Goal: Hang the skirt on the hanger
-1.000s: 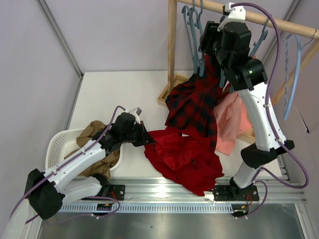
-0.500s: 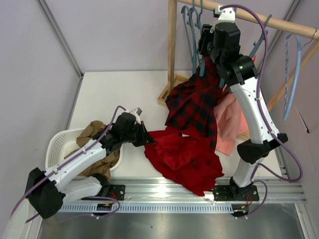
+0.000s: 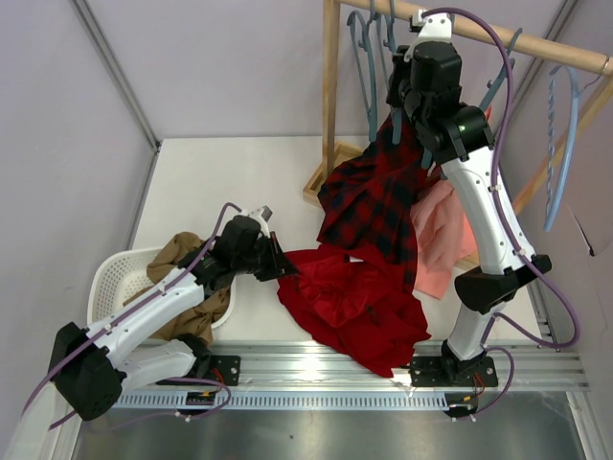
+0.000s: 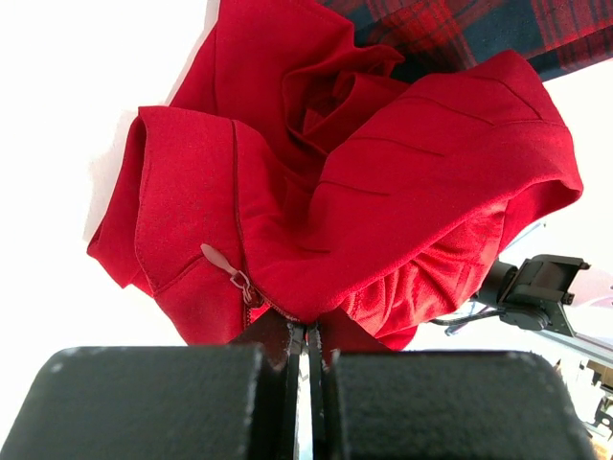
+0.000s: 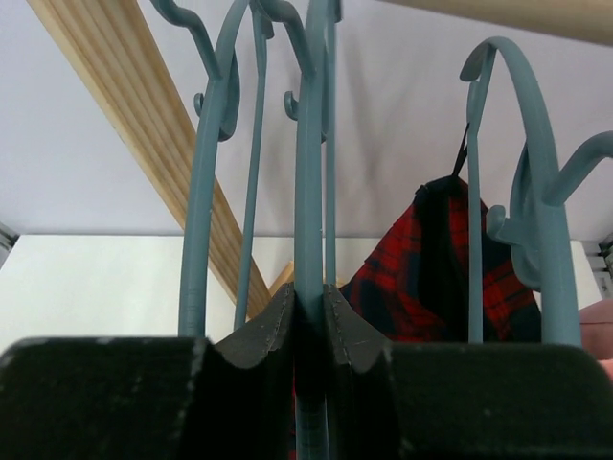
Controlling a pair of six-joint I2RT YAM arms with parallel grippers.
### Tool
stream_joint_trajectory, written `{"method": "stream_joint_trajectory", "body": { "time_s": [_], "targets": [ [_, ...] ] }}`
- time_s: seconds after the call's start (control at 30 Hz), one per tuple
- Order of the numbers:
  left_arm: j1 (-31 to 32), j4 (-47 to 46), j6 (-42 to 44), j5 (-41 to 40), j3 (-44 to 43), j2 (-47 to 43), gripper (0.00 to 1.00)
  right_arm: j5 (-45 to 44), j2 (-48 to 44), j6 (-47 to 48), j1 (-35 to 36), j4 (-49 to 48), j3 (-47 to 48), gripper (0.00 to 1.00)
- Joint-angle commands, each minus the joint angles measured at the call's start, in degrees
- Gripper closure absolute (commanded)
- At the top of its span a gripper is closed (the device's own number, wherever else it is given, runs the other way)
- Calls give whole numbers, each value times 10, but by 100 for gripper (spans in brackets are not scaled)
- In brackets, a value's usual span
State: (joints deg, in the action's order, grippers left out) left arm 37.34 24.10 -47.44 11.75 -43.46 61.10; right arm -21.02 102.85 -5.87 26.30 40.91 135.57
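The bright-red skirt (image 3: pixel 354 302) lies crumpled on the white table near the front edge. My left gripper (image 3: pixel 285 271) is shut on its left edge, with the cloth pinched between the jaws (image 4: pixel 306 331) next to a zipper pull (image 4: pixel 222 264). High at the rail, my right gripper (image 3: pixel 395 96) is shut on the upright bar of a grey-blue hanger (image 5: pixel 309 192). Its fingertips (image 5: pixel 309 307) press that bar from both sides. The hanger's hook is cut off at the top of the right wrist view.
More grey-blue hangers (image 5: pixel 206 144) hang beside it on the wooden rail (image 3: pixel 498 36). A red-and-black plaid garment (image 3: pixel 378 196) and a pink one (image 3: pixel 445 230) hang below the rail. A white basket (image 3: pixel 110 278) holding a tan garment (image 3: pixel 182 254) stands at the left.
My right gripper has closed on one hanger bar. The left arm and skirt have stayed still.
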Motion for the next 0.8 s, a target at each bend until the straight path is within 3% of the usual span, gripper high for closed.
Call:
{"method": "stream_joint_trajectory", "body": {
  "time_s": [0.0,0.37,0.77],
  "targets": [
    [-6,-25,12,9,-2,-3,100,-22,-6,19,-4,-45,31,100],
    [-8,-27,14,13,-1,-9,100,-1,-68,2,-4,-69,24,100],
    [-8,-34,9,17,6,-26,100,24,-172,-14,-4,-130,-101,100]
  ]
}}
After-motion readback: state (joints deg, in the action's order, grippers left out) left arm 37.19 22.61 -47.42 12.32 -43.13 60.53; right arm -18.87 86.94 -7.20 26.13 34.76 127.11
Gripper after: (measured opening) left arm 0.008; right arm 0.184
